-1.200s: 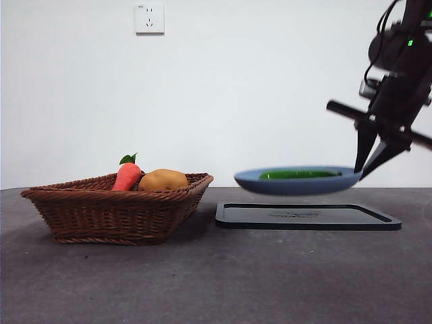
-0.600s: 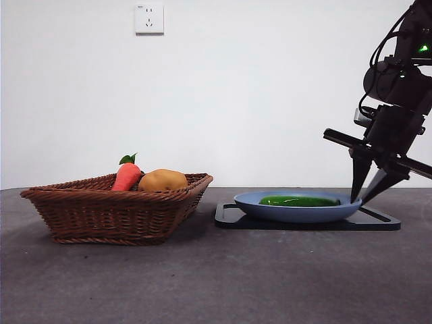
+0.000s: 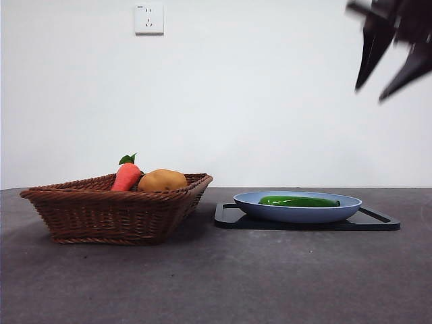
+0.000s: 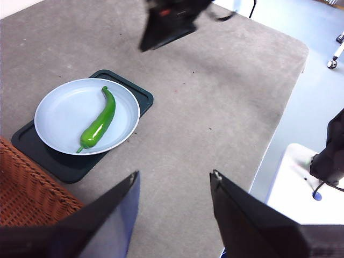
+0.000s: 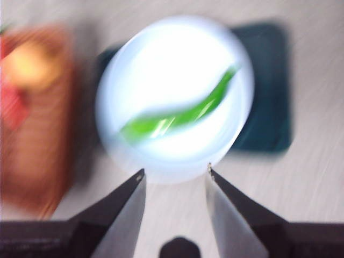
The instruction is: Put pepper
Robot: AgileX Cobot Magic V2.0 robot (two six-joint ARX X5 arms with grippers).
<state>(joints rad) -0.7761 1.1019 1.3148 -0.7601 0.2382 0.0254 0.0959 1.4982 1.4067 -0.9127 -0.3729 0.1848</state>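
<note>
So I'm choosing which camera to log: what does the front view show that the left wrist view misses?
Only the front view shows the carrot and potato in the basket, and the wall socket. Only the left wrist view shows the left gripper, its jaws open, and the floor beyond the table. Both show the pepper lying in the blue plate on the black tray, and the right gripper raised clear of them.

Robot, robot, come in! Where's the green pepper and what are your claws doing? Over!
Both claws open, empty: right claw high above the plate, left claw waiting. Pepper lying in blue plate on black tray. Nothing in the way.
</note>
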